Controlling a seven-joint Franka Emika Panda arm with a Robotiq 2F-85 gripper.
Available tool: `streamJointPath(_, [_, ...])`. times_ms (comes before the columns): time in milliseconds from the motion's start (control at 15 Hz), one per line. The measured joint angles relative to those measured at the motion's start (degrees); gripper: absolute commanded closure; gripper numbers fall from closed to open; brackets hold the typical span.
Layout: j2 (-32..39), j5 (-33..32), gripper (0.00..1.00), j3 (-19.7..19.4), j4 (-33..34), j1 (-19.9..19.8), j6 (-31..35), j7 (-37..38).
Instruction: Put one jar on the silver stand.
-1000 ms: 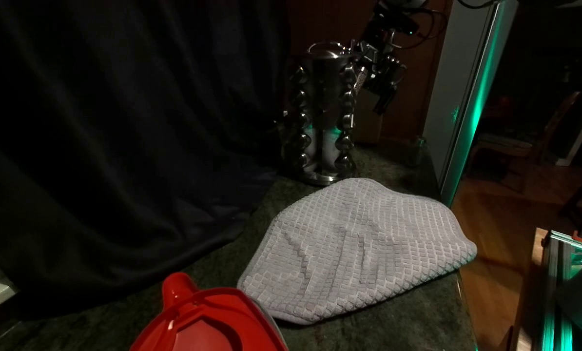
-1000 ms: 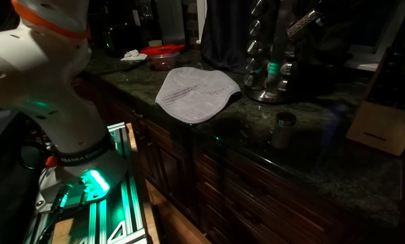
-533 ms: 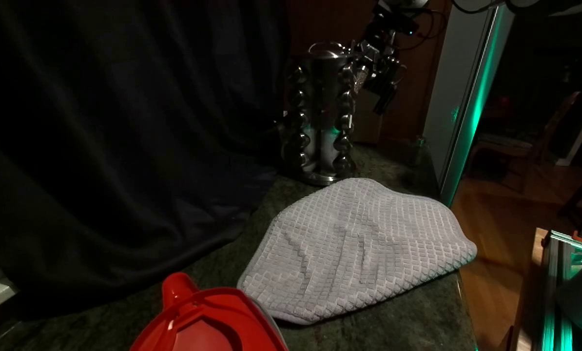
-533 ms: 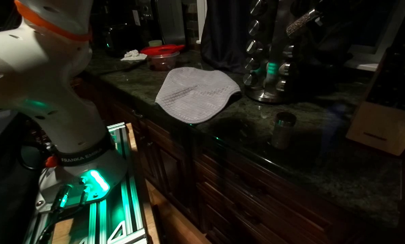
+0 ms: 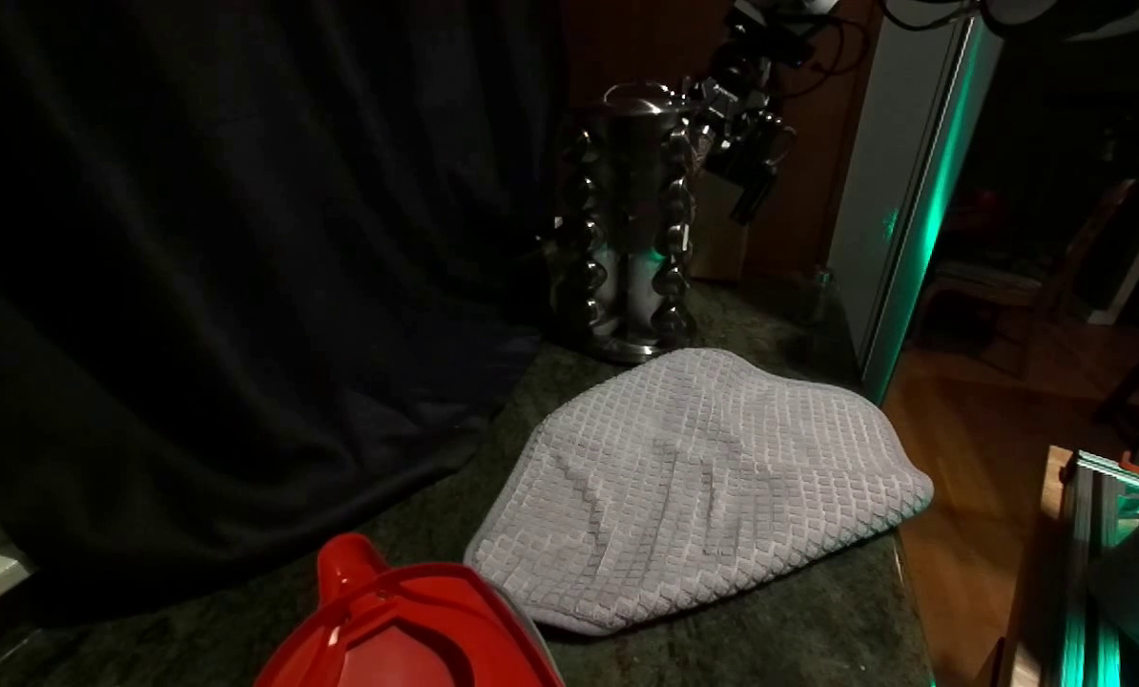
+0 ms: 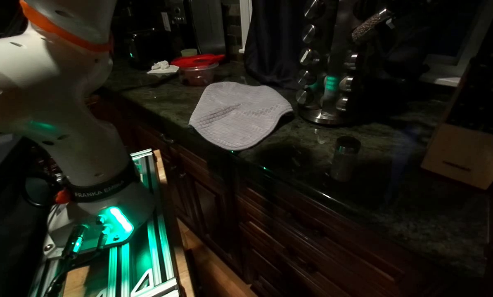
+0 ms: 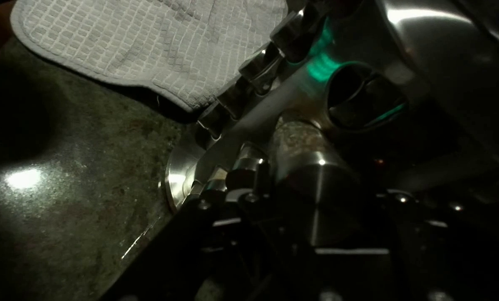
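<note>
The dark counter (image 7: 95, 167) is the ground for the work, and on it the grey cloth (image 5: 703, 487) lies spread near the foot of the silver stand (image 5: 630, 162), probably with no part in the job. The stand rises upright, its stored jars (image 6: 309, 34) set caps outward, so one more would presumably have to go in glass end first. That seems to be why the gripper (image 7: 322, 188) is closed around the capped end of a jar (image 7: 301, 140), leaving its glass body free to point at the stand; in an exterior view the jar slants, glass end lower than cap. It projects ahead of the grip toward the stand's side; whether its tip is inside a seat cannot be told. A spare jar (image 6: 344, 161) stands upright on the counter, well apart from the gripper. Just beside the held jar's tip gapes a round opening (image 7: 366, 96), perhaps its intended seat.
</note>
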Motion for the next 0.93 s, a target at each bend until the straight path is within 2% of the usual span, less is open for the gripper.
streamJointPath(933, [1.79, 0.27, 0.76, 0.29, 2.66, -0.18, -4.19, 6.66])
